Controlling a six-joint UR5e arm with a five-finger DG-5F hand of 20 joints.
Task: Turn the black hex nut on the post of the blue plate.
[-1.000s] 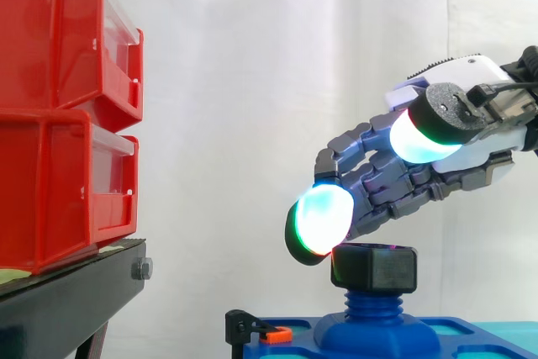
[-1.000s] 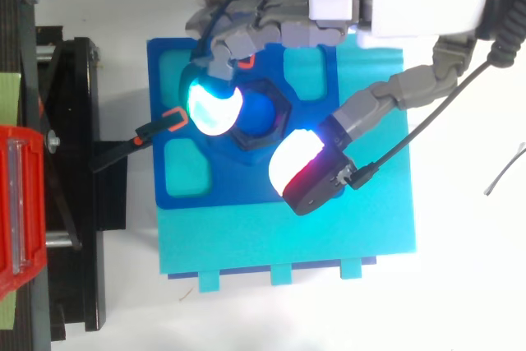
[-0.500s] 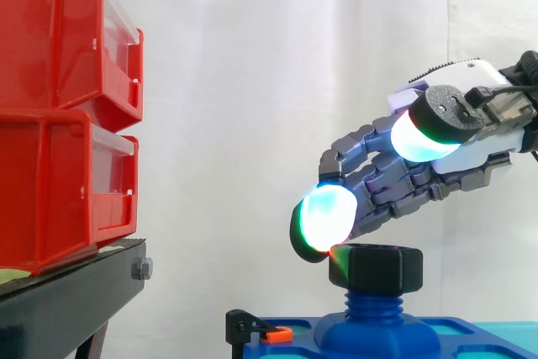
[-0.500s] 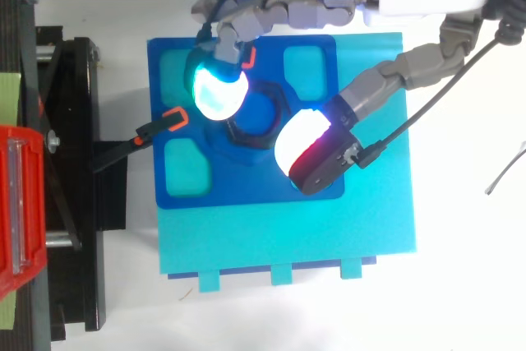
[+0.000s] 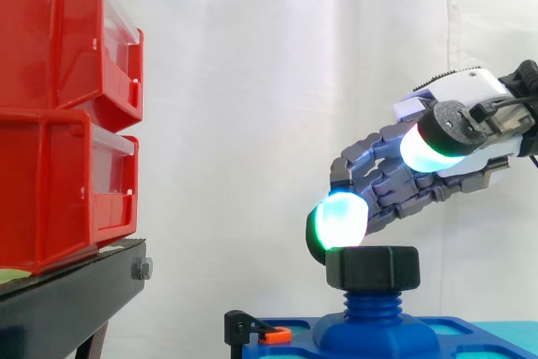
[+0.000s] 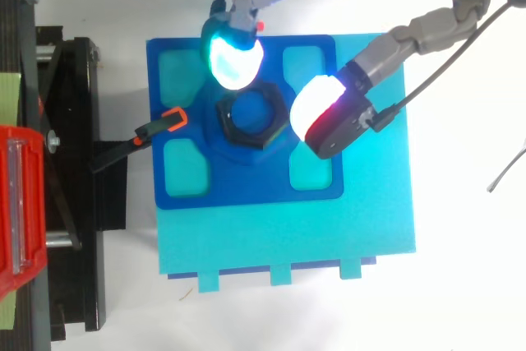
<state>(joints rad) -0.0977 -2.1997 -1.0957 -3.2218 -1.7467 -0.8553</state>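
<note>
Black hex nut (image 5: 372, 268) sits high on the threaded post (image 5: 370, 302) that rises from the middle of the blue plate (image 6: 246, 193). Red bins (image 5: 59, 115) of glossy moulded plastic are stacked on a black stand (image 5: 67, 300), well to the plate's left in the side view. A flat teal board (image 6: 288, 236) lies under the plate.

Above the plate the hand (image 5: 403, 187) is spread and pinches nothing. One glowing fingertip (image 6: 234, 59) is at the nut's upper rim, though I cannot tell if it touches. The thumb pad (image 6: 320, 106) hangs raised over the plate's right half, apart from the nut.

Slip looks like the risk. A smooth, rounded pad on one corner with no opposing thumb may skate over the matte, faceted nut without turning it.

A small orange-and-black clip (image 6: 168, 121) sits at the plate's left edge.
</note>
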